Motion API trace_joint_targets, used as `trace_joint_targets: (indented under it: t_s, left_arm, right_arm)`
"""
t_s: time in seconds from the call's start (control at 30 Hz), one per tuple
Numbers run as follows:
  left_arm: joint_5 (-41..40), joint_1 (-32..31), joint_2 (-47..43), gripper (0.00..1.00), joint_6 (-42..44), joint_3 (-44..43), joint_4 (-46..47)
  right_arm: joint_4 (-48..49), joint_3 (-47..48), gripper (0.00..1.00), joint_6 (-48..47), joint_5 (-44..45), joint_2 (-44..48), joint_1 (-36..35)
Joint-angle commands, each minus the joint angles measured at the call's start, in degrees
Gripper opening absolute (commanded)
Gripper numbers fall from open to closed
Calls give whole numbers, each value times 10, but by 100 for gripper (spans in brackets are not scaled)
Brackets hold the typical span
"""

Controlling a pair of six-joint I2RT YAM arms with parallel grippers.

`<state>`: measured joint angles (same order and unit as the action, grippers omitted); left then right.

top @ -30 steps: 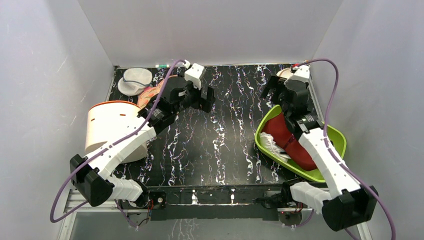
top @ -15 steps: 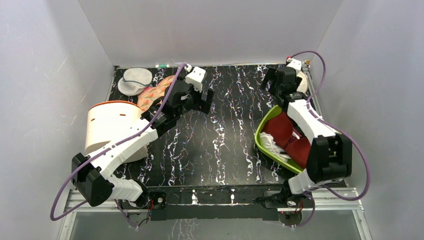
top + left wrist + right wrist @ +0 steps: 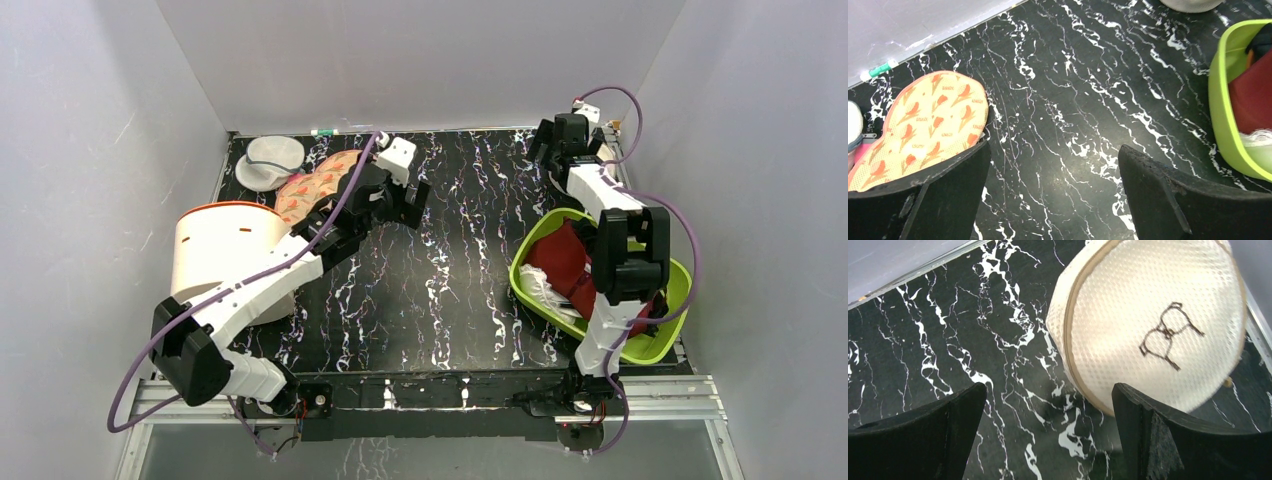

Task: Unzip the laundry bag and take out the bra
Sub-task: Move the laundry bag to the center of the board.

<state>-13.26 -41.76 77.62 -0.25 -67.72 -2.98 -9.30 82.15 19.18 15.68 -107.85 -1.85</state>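
Both grippers stand wide open, and neither holds anything between its fingers.

Farthest to the left of the left gripper [image 3: 402, 207] stands a white tub with an orange rim [image 3: 215, 250], beside the arm and well behind the fingers. Beyond the tub, near the back wall, lies a small greyish mesh pod [image 3: 270, 160]. Just to the left of the left gripper, close to its left finger, lies a flat yellow pad with an orange pattern [image 3: 928, 125]. In the wrist view, the finger covers the pad's near edge. I cannot tell whether they touch. A small green marker [image 3: 878, 70] lies at the foot of the wall beyond the pad. Under the open fingers of this gripper there is only the black marbled table [image 3: 1073, 100].

To the right of the left gripper, well apart from it, is a lime green basin [image 3: 530, 290]. It holds dark maroon garments [image 3: 560, 255] and something white and lacy [image 3: 545, 285].

The right gripper [image 3: 1048, 395] hangs over the far right corner of the table. The laundry bag [image 3: 1158, 325] lies just ahead of it, more toward its right finger, and not between the fingers. A tan band runs around the bag's edge. A thin dark looped line shows on the cream mesh. The bra I cannot make out in any view.
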Motion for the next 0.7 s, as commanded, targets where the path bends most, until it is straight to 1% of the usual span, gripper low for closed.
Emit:
trace_joint_targets:
  t_s: [0.0, 0.13, 0.2, 0.27, 0.37, 0.43, 0.5, 0.6, 0.67]
  left_arm:
    - [-27, -3, 5, 98, 17, 6, 12]
    - [-19, -2, 5, 98, 14, 4, 11]
    - [-15, -3, 15, 98, 13, 5, 11]
    - [-13, -3, 21, 98, 11, 1, 8]
    - [-9, -3, 21, 98, 8, 0, 7]
    - [-6, -3, 20, 98, 6, 1, 8]
    - [-5, -3, 20, 98, 5, 1, 8]
    - [-4, -3, 23, 98, 6, -1, 6]
    - [-6, -3, 23, 98, 8, -2, 5]
  right_arm:
    - [10, 72, 98, -10, -18, -41, 8]
    - [-19, 130, 98, -6, -24, -81, 11]
    - [-8, 131, 98, -17, -15, -80, 11]
    - [10, 116, 98, -19, 14, -77, 11]
    - [7, 97, 98, -11, 88, -83, 12]
    - [19, 83, 98, -13, 114, -90, 14]
    - [10, 89, 98, -12, 140, -107, 14]
    - [-13, 106, 98, -22, 144, -133, 14]
    - [-14, 107, 98, -31, 118, -144, 14]
